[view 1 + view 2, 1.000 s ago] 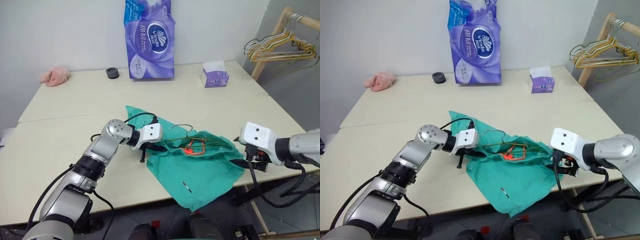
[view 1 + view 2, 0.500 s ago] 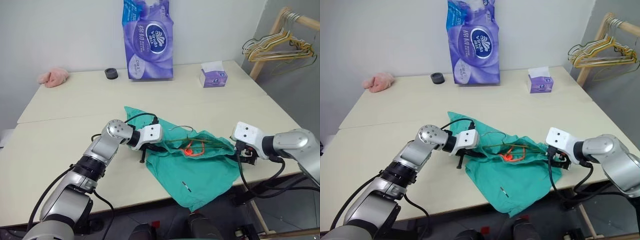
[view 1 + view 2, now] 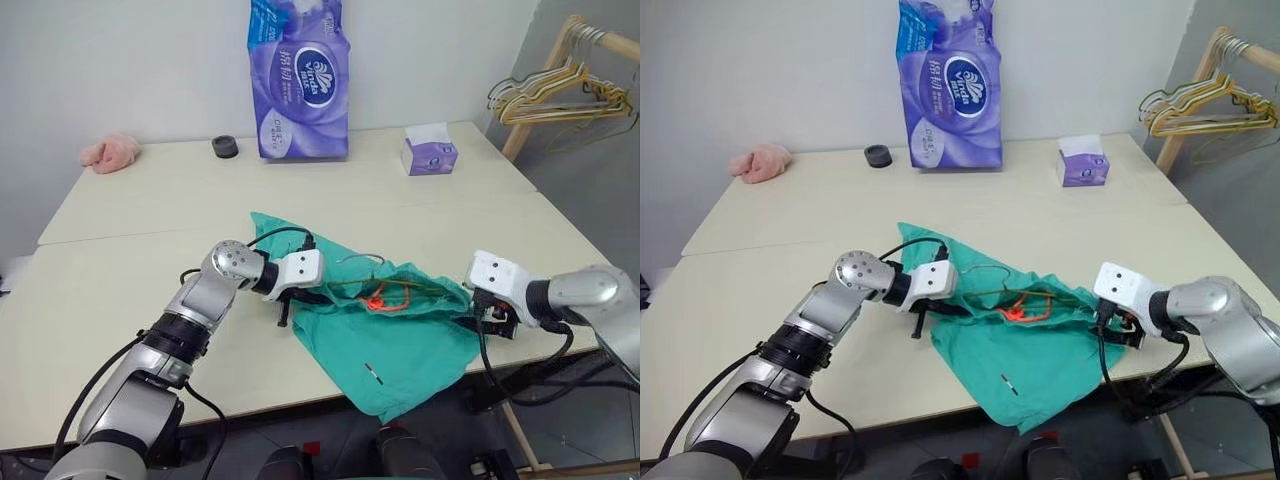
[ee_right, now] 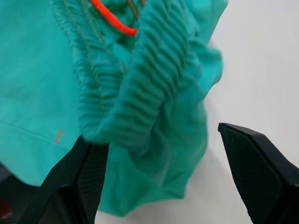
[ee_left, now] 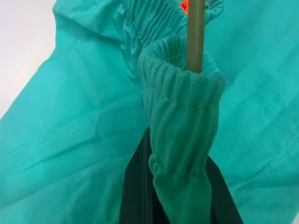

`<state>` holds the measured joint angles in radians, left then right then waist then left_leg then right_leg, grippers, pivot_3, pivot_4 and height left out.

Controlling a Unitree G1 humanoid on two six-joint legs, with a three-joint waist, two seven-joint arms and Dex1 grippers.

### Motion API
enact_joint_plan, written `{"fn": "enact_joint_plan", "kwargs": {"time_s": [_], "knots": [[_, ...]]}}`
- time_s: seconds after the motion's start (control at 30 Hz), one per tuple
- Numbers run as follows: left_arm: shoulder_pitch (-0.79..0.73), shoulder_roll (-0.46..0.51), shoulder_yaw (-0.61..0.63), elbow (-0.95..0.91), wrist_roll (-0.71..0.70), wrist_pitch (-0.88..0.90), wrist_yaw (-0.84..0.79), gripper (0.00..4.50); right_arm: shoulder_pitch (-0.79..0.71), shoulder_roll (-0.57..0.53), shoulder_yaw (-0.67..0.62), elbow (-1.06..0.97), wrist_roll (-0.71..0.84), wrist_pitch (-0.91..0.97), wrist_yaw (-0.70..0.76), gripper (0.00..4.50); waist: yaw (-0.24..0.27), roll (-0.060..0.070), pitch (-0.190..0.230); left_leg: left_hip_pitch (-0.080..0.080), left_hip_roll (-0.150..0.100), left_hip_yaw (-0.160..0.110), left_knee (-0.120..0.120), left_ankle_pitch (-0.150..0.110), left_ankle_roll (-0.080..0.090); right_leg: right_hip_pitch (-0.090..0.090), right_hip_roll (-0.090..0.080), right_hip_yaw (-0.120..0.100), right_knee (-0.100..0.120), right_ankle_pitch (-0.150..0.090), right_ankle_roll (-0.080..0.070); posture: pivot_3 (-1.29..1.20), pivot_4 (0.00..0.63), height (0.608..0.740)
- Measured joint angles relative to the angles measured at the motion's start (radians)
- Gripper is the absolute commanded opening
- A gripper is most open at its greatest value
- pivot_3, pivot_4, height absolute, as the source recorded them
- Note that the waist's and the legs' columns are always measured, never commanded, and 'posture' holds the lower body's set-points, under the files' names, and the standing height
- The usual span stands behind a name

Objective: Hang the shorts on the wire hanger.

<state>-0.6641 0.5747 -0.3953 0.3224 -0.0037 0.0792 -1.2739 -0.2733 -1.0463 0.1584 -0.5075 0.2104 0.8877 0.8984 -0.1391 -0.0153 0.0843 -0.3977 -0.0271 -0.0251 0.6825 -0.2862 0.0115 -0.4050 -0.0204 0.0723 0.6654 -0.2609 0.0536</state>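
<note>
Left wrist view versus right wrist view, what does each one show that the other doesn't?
Left wrist view alone: the left hand shut on a fold of the shorts' waistband, with the wire hanger rising out of that fold. Right wrist view alone: the right hand open, its fingers straddling another bunch of waistband, plus an orange cord. Both: teal shorts on the pale table.

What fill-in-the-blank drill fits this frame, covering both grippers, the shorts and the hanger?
1. The left gripper is shut on the gathered ____ of the shorts.
2. The right gripper has its fingers ____, with a fold of the shorts between them.
3. The hanger lies with its wire inside the shorts and its ____ sticking out above the fabric.
4. The shorts hang partly over the table at its ____ edge.

Missing words: waistband; open; hook; front
</note>
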Motion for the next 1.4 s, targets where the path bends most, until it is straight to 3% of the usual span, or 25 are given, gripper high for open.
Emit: {"fn": "enact_joint_plan", "kwargs": {"time_s": [0.03, 0.13, 0.43, 0.47, 0.77, 0.9, 1.23, 1.4], "knots": [[0.000, 0.000, 0.000, 0.000, 0.002, -0.001, 0.000, 0.00, 0.008, 0.009, -0.018, -0.014, 0.010, 0.019, -0.010, 3.84, -0.001, 0.000, 0.000, 0.000, 0.000, 0.000, 0.000, 0.000, 0.000, 0.000, 0.000, 0.000, 0.000, 0.000, 0.000, -0.20, 0.070, 0.740], [0.000, 0.000, 0.000, 0.001, 0.006, -0.006, 0.000, 0.00, 0.004, 0.044, -0.056, -0.052, 0.032, 0.062, -0.040, 3.25, -0.003, 0.000, 0.000, 0.001, 0.000, 0.000, 0.000, 0.000, 0.000, 0.000, 0.000, 0.000, 0.000, 0.001, -0.001, -0.21, 0.070, 0.740], [-0.003, -0.001, 0.000, 0.007, 0.022, -0.022, 0.000, 0.00, -0.032, 0.057, -0.059, -0.076, 0.049, 0.101, -0.072, 0.11, -0.002, 0.000, 0.000, 0.000, 0.000, 0.000, 0.000, 0.000, 0.000, 0.000, 0.000, 0.000, 0.000, 0.001, -0.001, -0.20, 0.067, 0.740], [-0.003, 0.000, 0.000, 0.007, 0.024, -0.022, 0.000, 0.00, -0.035, 0.056, -0.059, -0.076, 0.049, 0.101, -0.073, 0.05, -0.002, 0.000, 0.000, 0.000, 0.000, 0.000, 0.000, 0.000, 0.000, 0.000, 0.000, 0.000, 0.000, 0.001, -0.001, -0.20, 0.067, 0.740], [-0.003, -0.001, 0.002, 0.007, 0.027, -0.019, 0.018, 0.00, -0.150, 0.039, -0.051, -0.088, 0.083, 0.106, -0.047, 0.05, -0.004, 0.001, 0.000, 0.001, 0.000, 0.001, 0.000, 0.000, 0.000, 0.000, 0.000, 0.000, 0.000, 0.001, -0.001, -0.20, 0.065, 0.740], [-0.003, -0.005, 0.002, 0.007, 0.032, -0.016, 0.020, 0.00, -0.248, 0.045, 0.031, -0.087, 0.083, 0.097, -0.027, 0.05, -0.004, 0.001, -0.001, 0.000, 0.000, 0.000, 0.000, 0.000, 0.000, 0.000, 0.000, 0.000, 0.000, 0.001, -0.001, -0.20, 0.062, 0.740], [-0.001, -0.012, 0.002, 0.007, 0.044, 0.000, 0.036, 0.00, -0.295, 0.063, 0.122, -0.105, 0.069, 0.072, 0.003, 0.05, -0.004, 0.001, -0.001, 0.000, 0.000, 0.000, 0.000, 0.000, 0.000, 0.000, 0.000, 0.000, 0.001, 0.001, -0.001, -0.20, 0.059, 0.740], [0.000, -0.023, 0.002, 0.007, 0.044, 0.004, 0.043, 0.00, -0.307, 0.082, 0.159, -0.109, 0.043, 0.038, 0.001, 1.47, -0.005, 0.002, -0.002, 0.000, 0.000, 0.000, 0.000, 0.000, -0.001, 0.000, 0.000, 0.000, 0.000, 0.001, -0.001, -0.20, 0.058, 0.740]]}}
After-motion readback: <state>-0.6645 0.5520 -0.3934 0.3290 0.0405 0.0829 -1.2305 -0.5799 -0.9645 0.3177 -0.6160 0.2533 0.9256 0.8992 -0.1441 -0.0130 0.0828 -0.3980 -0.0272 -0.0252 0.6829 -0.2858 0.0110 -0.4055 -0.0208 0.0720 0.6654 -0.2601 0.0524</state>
